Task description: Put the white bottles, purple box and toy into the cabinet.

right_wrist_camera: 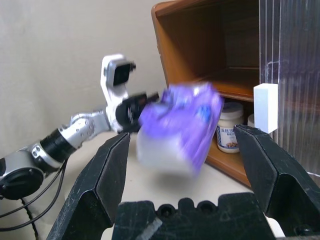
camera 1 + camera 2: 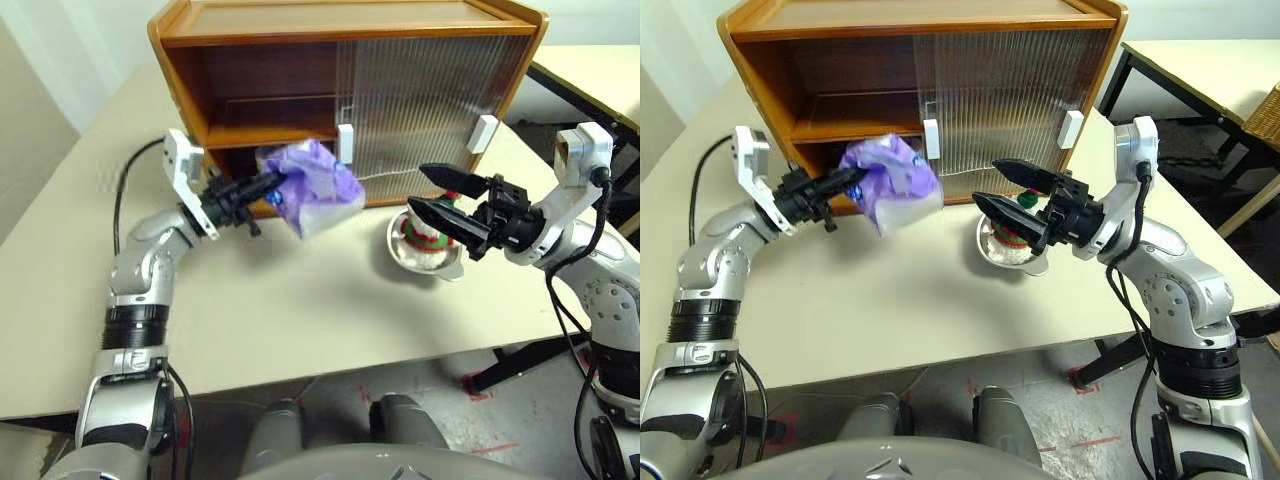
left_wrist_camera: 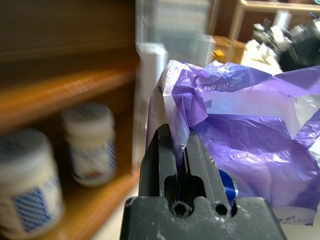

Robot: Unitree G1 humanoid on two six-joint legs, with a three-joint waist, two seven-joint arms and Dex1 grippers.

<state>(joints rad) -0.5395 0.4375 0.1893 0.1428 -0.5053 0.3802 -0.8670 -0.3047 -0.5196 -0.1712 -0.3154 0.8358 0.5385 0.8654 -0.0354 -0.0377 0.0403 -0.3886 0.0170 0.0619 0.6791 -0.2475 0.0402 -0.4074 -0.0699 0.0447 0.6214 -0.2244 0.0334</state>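
Holding the purple box [image 2: 318, 187] clear of the table [image 2: 300, 310], the left gripper [image 2: 272, 183] has its two black fingers pinched together on a fold of the crinkly wrap at the pack's near edge. The pack hangs in the air in front of the cabinet [image 2: 340, 90], level with the open left half and just before the lower compartment. In the left wrist view the wrap [image 3: 235, 130] bunches up above the clamped fingers [image 3: 165, 160], and a blue mark shows just beside them.

The white bottles [image 3: 90, 142] stand side by side on the cabinet's lower floor, upright, lids on; one of them [image 1: 229, 127] is visible past the pack in the right wrist view. The ribbed sliding doors [image 2: 430, 100] cover the right half of the cabinet, white handles [image 2: 345, 143] facing out.

The right gripper [image 2: 440, 195] is raised over the table to the right, jaws wide apart and holding nothing. Directly beyond it sits the metal bowl [image 2: 400, 245] with the toy [image 2: 428, 228] inside, its red-and-green parts partly hidden by the lower finger. Bowl and toy rest on the table just in front of the closed doors, apart from the purple box.
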